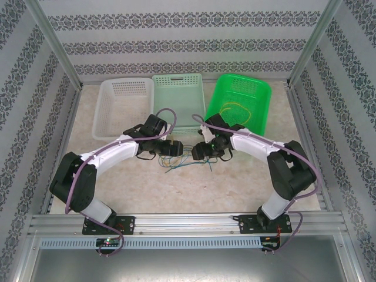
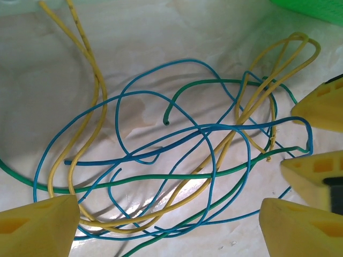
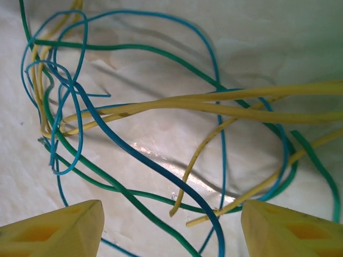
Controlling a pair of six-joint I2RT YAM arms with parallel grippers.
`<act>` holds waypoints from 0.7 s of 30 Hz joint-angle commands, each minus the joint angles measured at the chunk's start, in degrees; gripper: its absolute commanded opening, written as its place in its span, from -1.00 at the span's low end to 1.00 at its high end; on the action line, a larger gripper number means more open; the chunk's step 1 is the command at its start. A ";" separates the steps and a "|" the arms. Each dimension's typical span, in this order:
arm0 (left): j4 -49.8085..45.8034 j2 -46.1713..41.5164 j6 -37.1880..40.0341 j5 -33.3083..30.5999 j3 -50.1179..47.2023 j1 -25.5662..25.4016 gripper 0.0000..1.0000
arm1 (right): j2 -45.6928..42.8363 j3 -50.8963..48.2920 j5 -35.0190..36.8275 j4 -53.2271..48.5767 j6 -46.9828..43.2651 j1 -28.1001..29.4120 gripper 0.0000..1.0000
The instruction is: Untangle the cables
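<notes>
pale marbled worktop [image 1: 235,188] between patterned walls. both arms bend inward and meet low at the centre. the left end effector [image 1: 171,148] and right end effector [image 1: 202,150] are spread, pinching nothing, above the tangle of thin yellow, blue and green cables [image 1: 185,163] lying between them. better to pinch one yellow strand [image 2: 100,88] near a free end and pull slowly outward.
</notes>
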 commanded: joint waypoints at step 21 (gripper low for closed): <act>8.12 -6.33 1.19 3.92 -3.58 -0.67 0.75 | -11.45 4.34 0.36 -0.05 -2.42 3.78 -1.00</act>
